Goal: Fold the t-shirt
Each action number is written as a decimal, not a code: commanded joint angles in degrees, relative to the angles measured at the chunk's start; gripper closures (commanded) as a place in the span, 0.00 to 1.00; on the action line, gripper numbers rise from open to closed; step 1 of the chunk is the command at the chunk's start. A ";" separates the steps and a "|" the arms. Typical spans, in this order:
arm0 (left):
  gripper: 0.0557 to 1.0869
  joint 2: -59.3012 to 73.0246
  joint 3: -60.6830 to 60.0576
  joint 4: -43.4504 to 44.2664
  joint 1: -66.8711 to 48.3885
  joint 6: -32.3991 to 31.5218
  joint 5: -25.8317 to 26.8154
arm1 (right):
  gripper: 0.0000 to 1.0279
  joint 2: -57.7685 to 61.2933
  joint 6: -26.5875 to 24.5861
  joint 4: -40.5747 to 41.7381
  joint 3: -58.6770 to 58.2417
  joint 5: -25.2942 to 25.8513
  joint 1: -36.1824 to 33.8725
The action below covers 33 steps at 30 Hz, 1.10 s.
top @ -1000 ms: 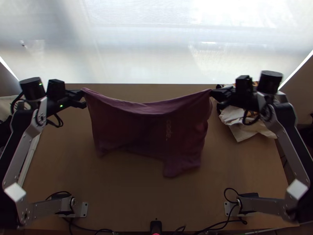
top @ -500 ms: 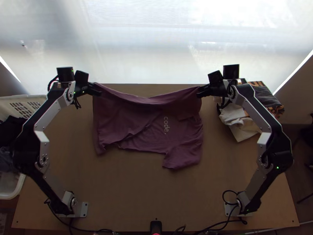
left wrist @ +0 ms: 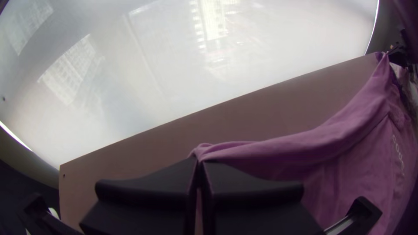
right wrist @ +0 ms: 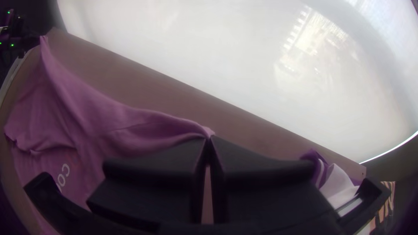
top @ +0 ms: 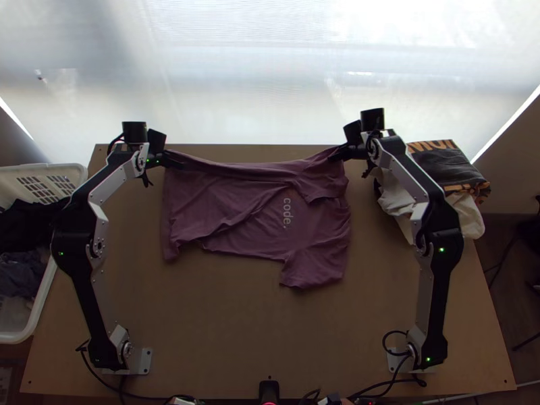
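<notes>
You've got the left gripper [left wrist: 200,162] and right gripper [right wrist: 209,138] each pinching a far corner of the t-shirt [top: 236,219], probably to pull that edge straight for folding. It's mostly on the table [top: 223,324], purple, kinda rumpled, lettering up, far edge sagging between them.

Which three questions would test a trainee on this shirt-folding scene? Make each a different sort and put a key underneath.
1. True or false: the left gripper and the right gripper both pinch the t-shirt along its far side.

2. Where does the pile of cloths lie in the top view?
A) left of the t-shirt
B) right of the t-shirt
C) between the t-shirt and the table's near edge

3. Fill in: the white basket at the top view's left holds dark ____.

Key: 1 true; 2 B; 3 cloth
</notes>
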 commanded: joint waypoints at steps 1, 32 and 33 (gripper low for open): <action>0.96 2.82 1.70 -0.17 -1.90 0.20 -1.20 | 0.97 10.16 -1.43 -7.43 8.36 1.44 0.60; 0.96 -31.98 -27.04 -11.77 1.97 5.21 3.90 | 0.97 -25.96 1.56 -19.30 -28.29 -1.11 1.92; 0.96 -32.42 -27.66 -11.77 2.50 6.27 3.90 | 0.97 -26.31 1.47 -19.30 -28.99 -1.11 1.48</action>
